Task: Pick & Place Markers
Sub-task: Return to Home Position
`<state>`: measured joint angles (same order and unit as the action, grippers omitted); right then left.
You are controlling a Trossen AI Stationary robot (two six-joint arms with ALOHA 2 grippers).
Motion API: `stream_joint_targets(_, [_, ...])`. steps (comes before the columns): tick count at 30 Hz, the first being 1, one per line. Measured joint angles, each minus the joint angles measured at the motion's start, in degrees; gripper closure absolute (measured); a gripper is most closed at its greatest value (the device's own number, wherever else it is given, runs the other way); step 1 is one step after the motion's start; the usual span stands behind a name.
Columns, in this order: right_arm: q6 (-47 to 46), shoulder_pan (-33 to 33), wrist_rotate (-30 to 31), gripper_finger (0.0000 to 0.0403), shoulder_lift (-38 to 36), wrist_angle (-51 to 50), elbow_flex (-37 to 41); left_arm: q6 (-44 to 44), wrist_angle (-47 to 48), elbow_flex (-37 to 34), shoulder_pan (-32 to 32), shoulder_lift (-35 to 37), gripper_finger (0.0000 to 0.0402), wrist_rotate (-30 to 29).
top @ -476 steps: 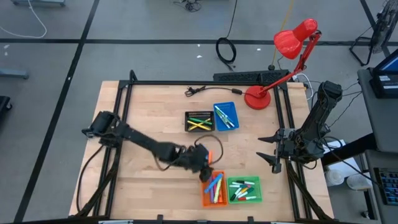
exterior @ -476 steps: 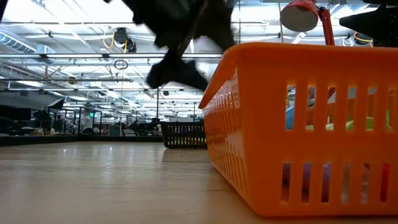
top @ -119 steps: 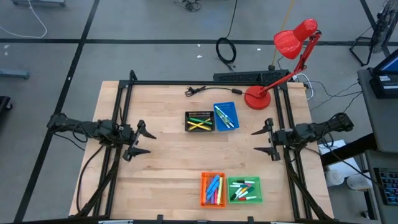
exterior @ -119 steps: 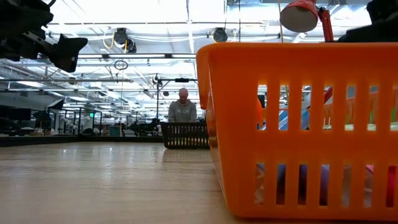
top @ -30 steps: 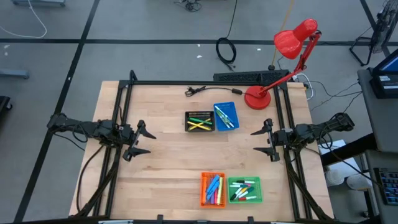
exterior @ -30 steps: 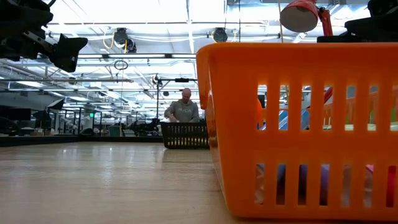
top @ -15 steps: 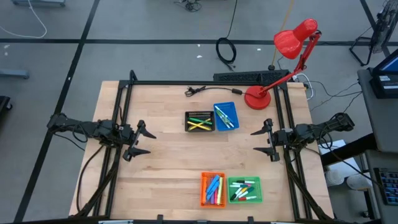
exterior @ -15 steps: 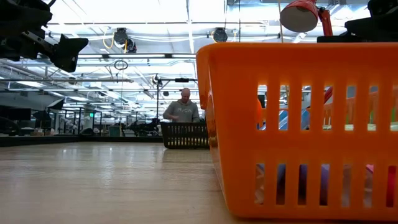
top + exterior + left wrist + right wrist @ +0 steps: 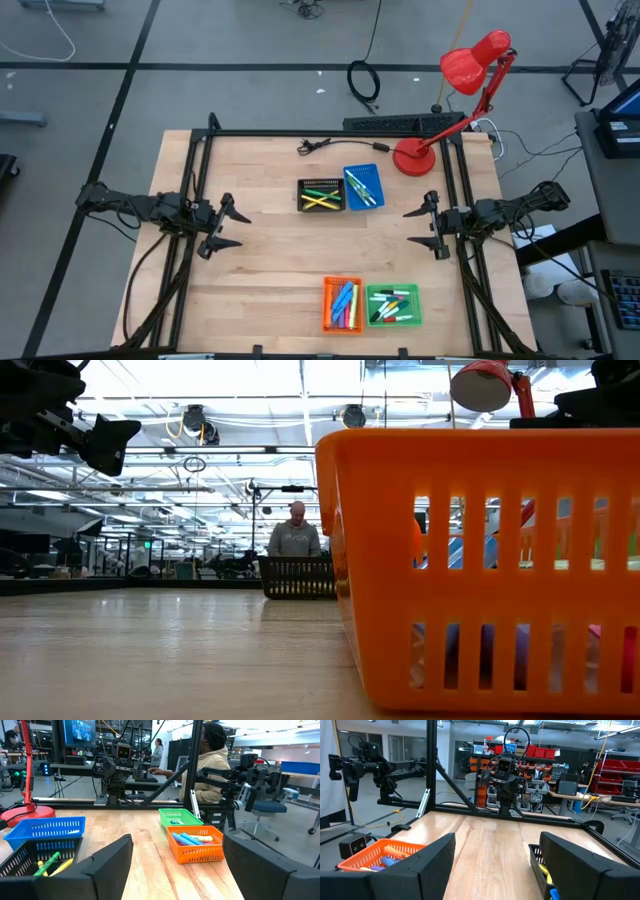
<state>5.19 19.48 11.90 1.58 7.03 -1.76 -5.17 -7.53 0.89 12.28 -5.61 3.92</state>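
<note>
As both arms sit folded low at opposite sides of the bench [image 9: 270, 260], the markers [image 9: 343, 300] lie sorted in four small trays. Sticks of mixed colours fill the orange tray [image 9: 325, 305] by the edge nearest the low camera. Pale-bodied ones lie in the green tray [image 9: 392, 288] just beside it, yellow and green ones in the black tray [image 9: 300, 196] mid-bench, and a few more in the blue tray [image 9: 370, 175] next to that. No marker shows loose on the wood in the high view.

The left gripper [image 9: 238, 228] hangs over the bench's left side and the right gripper [image 9: 410, 227] over its right, each facing inward and well apart from every tray. Both sets of fingers stand wide apart with nothing between them, as each wrist view confirms.

The sorting looks complete, and the step in hand appears to be the return to rest. Done well, that likely means keeping each arm tucked on its own side, with fingers empty and spread and wrists level. Neither arm should sweep across the trays or toward the red lamp [image 9: 470, 65] at the far right corner. A person [image 9: 296, 535] sits in the room beyond the bench, away from the arms.
</note>
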Motion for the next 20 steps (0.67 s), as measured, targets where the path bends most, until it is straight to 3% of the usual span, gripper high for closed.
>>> stream_joint_targets(11, [0.01, -0.02, -0.01, 0.0124, 0.00, 0.01, 0.00, 0.00, 0.02, 0.00, 0.02, 0.00, 0.0074, 0.00])
stream_joint_targets(20, [0.01, -0.02, 0.00, 0.0124, 0.00, 0.01, 0.00, 0.00, 0.00, 0.00, 0.02, 0.00, 0.0088, 0.00])
